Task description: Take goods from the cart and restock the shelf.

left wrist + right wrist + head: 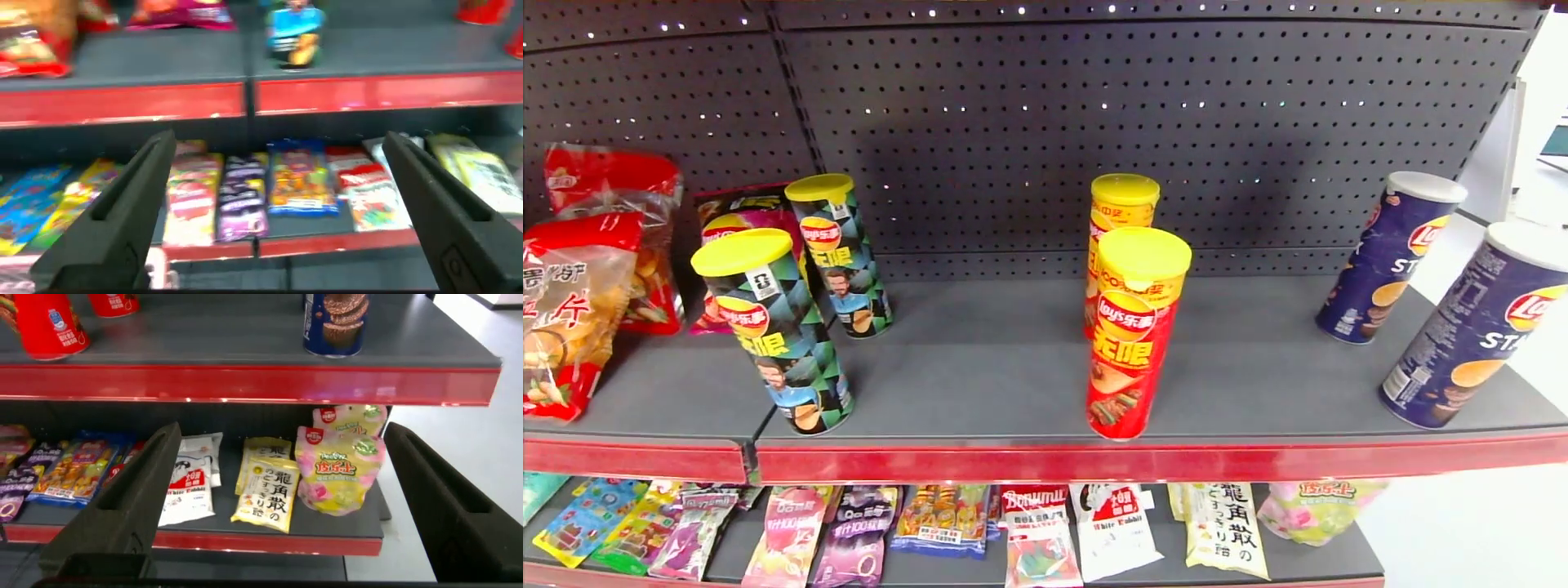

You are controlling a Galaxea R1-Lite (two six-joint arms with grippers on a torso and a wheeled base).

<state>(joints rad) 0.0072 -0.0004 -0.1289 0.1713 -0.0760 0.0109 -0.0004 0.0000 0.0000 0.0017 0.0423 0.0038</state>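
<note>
Six lidded chip cans (1131, 327) stand upright on the grey shelf (996, 367).

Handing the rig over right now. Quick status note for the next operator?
Left gripper: jaws open, empty, facing the lower shelf. Right gripper: same.
Upper shelf: two green chip cans on the left, two red chip cans in the middle, two dark blue chip cans on the right, all standing; snack bags at far left.
Done: six cans on the shelf.
Left: nothing in hand, so fetch goods from the cart; open spots lie between the can groups.
</note>
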